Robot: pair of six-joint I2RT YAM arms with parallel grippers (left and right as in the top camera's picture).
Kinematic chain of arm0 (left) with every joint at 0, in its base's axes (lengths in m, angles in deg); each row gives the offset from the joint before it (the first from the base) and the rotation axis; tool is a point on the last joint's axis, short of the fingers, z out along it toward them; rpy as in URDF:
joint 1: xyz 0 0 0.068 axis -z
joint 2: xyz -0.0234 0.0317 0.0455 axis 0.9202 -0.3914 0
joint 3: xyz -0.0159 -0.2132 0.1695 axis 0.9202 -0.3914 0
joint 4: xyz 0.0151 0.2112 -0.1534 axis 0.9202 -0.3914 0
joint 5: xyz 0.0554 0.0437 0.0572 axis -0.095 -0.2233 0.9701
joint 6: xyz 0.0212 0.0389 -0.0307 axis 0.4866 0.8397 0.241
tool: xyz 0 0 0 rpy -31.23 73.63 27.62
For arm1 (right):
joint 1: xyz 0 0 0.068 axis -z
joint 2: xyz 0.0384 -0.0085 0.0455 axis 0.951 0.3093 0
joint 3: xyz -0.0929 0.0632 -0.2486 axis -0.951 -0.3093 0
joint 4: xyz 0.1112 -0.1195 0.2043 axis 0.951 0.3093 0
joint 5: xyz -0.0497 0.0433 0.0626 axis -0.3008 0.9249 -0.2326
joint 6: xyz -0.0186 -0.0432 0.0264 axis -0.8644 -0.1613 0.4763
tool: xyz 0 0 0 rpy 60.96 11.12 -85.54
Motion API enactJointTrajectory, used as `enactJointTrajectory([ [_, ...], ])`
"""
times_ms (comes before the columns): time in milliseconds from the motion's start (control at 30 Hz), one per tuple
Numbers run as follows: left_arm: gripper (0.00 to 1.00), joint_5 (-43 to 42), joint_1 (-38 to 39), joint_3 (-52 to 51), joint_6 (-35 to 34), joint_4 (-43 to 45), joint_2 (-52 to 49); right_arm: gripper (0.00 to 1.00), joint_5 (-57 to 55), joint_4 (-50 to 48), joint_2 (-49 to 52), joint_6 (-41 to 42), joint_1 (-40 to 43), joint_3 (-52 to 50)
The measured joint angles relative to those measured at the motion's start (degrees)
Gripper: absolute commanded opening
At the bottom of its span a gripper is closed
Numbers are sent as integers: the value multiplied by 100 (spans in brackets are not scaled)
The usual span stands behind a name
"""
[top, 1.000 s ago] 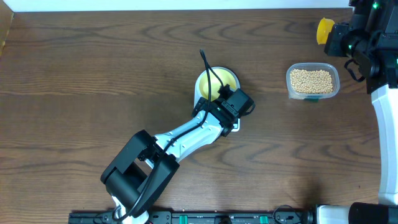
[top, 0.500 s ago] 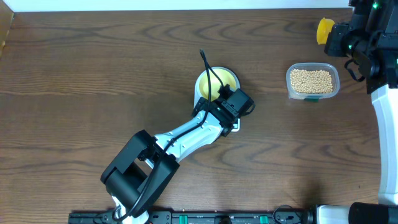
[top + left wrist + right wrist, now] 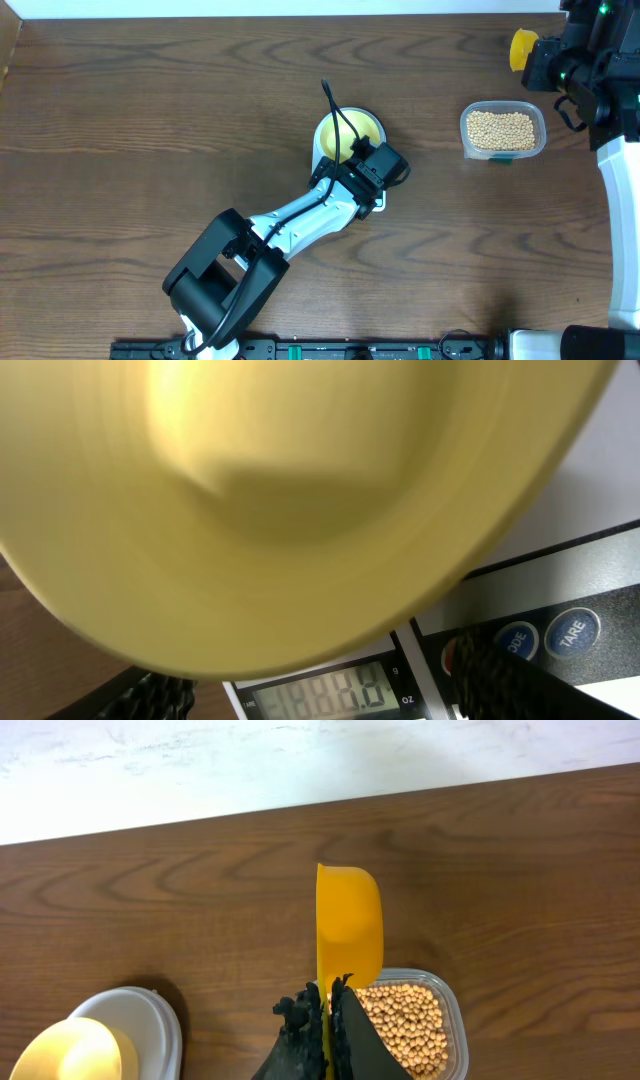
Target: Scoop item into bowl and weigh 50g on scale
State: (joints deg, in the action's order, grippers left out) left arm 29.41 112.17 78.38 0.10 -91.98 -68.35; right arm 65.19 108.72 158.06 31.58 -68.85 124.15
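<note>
Bowl [image 3: 350,130] on scale [image 3: 610,490], left fingers [image 3: 505,675] apart; right fingers [image 3: 300,1030] clamp scoop [image 3: 349,925] near beans [image 3: 405,1015]; scooping seemingly next.

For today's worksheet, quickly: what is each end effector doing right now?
Left end effector: open, fingers wide beside the bowl.
Right end effector: closed on the yellow scoop, at its handle.
</note>
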Motion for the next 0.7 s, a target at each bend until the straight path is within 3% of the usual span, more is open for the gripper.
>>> enactJointTrajectory([
  [400, 83, 4, 92, -46, 210, -85, 133, 1, 2, 0, 0, -22, 2, -2],
  [700, 83, 7, 313, -116, 280, -455, 1438, 1, 2, 0, 0, -24, 2, 0],
])
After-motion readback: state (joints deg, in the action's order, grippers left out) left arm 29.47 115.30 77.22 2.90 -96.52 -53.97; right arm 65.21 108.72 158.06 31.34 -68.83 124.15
